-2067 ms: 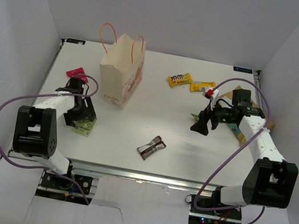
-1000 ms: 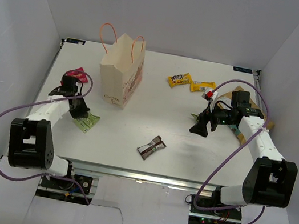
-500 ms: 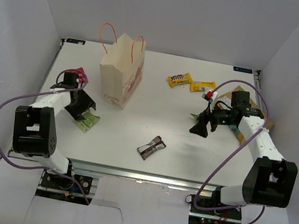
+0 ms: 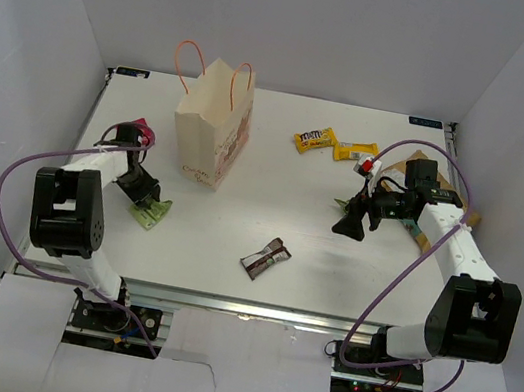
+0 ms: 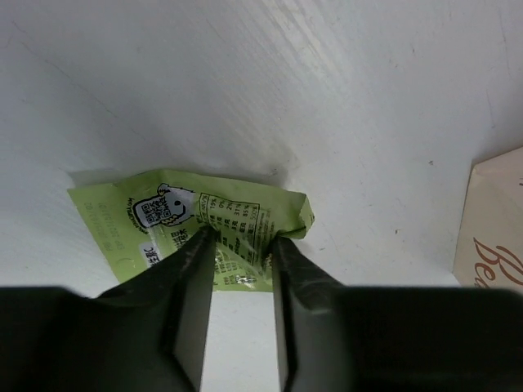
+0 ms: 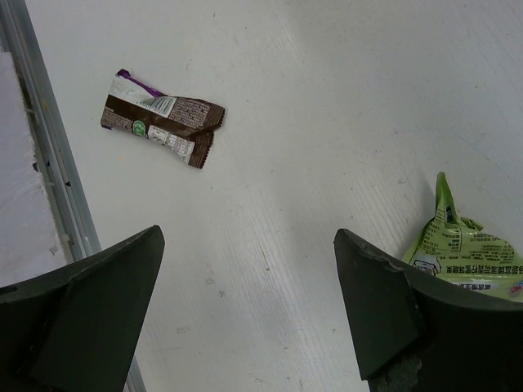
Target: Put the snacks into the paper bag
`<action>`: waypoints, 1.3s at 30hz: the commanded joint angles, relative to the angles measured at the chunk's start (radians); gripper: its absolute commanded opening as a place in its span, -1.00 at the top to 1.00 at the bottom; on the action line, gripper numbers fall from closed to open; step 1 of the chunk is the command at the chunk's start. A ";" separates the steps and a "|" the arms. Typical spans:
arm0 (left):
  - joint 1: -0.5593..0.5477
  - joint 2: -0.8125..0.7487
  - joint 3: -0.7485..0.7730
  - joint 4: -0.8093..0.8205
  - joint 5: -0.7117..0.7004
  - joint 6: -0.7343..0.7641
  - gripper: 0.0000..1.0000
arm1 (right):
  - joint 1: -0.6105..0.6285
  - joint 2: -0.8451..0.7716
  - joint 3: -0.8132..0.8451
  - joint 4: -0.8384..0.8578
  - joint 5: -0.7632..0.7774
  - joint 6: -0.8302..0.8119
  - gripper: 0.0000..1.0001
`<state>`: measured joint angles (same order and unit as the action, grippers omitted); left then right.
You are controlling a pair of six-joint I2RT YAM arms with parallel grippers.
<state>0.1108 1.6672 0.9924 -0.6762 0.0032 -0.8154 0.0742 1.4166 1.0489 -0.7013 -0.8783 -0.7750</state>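
The left gripper (image 5: 239,238) is clamped on the near edge of the lime-green snack packet (image 5: 163,212). Its two fingers pinch a raised crease, while the rest of the wrapper lies flat on the white table (image 5: 343,98) ahead of the fingertips and off to their left. The step in hand looks like lifting this packet and carrying it to the cream paper bag (image 5: 500,219), whose printed side shows just to the right of the fingers. The hold is thin and the film is slippery and crinkly, so it is best to rise straight up and slowly and check that the packet hangs free. The gripper should then come over the bag's narrow mouth from above before letting go. The right gripper (image 6: 247,237) hangs spread wide and empty, with a second green packet (image 6: 462,245) beside one finger and a brown-and-white bar (image 6: 163,121) farther out ahead.
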 commanded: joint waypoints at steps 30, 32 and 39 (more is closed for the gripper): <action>-0.160 -0.378 0.515 0.346 0.344 0.202 1.00 | -0.001 0.039 0.085 -0.020 -0.057 -0.024 -0.81; -0.206 -0.325 0.598 0.345 0.322 0.222 1.00 | -0.001 0.036 0.086 -0.023 -0.056 -0.024 -0.81; -0.267 -0.170 0.663 0.342 0.216 0.266 1.00 | -0.001 0.018 0.083 -0.033 -0.044 -0.033 -0.81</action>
<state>-0.1486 1.4765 1.6394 -0.3149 0.2867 -0.5907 0.0742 1.4487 1.0966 -0.7094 -0.8997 -0.7925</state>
